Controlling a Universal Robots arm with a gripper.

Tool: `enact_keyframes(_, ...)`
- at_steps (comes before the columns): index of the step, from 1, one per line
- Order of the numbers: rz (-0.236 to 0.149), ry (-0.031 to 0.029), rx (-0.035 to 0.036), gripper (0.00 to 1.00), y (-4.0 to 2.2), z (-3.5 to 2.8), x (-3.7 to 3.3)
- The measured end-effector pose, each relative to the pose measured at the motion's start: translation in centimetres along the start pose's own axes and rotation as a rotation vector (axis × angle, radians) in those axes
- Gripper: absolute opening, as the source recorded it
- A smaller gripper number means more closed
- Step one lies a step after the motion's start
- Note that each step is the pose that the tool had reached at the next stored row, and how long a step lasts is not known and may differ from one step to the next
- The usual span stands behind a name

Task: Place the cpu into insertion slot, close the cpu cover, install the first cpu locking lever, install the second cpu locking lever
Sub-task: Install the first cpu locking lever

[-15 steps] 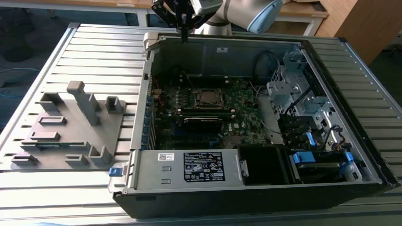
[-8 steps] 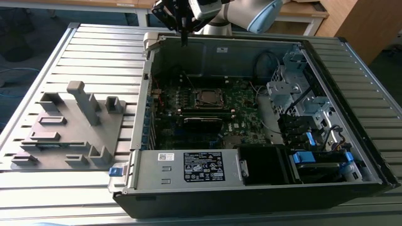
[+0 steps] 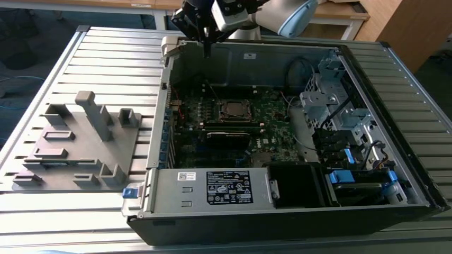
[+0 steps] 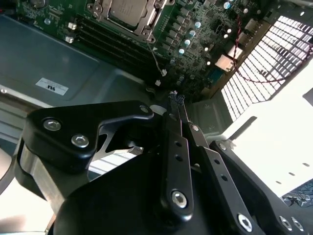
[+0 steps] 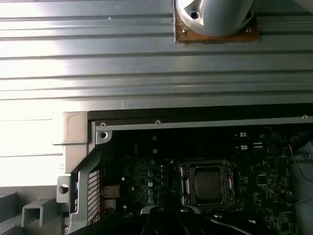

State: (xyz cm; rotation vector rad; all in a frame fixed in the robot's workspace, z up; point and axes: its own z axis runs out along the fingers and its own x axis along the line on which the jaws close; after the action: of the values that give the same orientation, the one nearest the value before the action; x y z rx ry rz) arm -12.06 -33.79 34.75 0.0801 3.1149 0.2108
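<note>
The gripper (image 3: 207, 52), closed on nothing, hangs above the far rim of the computer case (image 3: 282, 62). The cpu (image 4: 128, 11) lies in the insertion slot (image 5: 183, 186), mid-motherboard (image 3: 276, 121); a lever probably wants slow, straight pressing.

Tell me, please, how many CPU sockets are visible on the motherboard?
1: the insertion slot, midway across the motherboard, holding the cpu; covered board areas may hide more.

Black gripper (image 4: 175, 98), silver screws (image 4: 178, 198), pale blue-grey arm (image 3: 286, 16)
</note>
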Motion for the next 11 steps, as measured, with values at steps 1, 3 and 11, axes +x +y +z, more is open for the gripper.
enact_keyframes(1,0.000,0.0000,0.0023,0.11,-0.02,0.15,0.00)
enact_keyframes(3,0.000,-0.0003,0.0095,0.11,-0.05,0.39,0.01)
enact_keyframes(11,0.003,-0.0018,0.0286,0.11,-0.19,1.38,0.02)
